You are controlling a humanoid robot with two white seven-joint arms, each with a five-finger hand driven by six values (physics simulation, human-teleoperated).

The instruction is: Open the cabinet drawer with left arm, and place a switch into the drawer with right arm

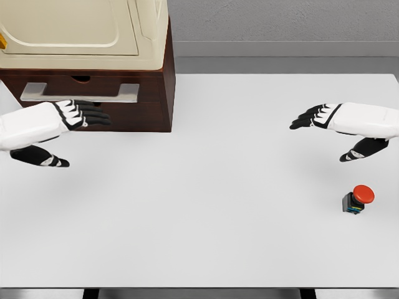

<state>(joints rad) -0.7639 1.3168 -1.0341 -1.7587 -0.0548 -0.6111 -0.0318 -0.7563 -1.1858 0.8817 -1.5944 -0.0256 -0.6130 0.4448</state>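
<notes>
A dark brown cabinet [156, 93] stands at the table's back left, its drawer shut, with a grey metal handle [80, 92] across the drawer front. My left hand [84, 116] hovers just below that handle, fingers stretched toward the drawer front, holding nothing. The switch [356, 199], a small black block with a red mushroom button, stands upright at the table's right. My right hand [315, 118] floats open above the table, up and left of the switch and well apart from it.
A cream-coloured appliance [81, 31] sits on top of the cabinet. The white table [206, 205] spreads wide between the two hands; its front edge runs along the bottom. A grey wall lies behind.
</notes>
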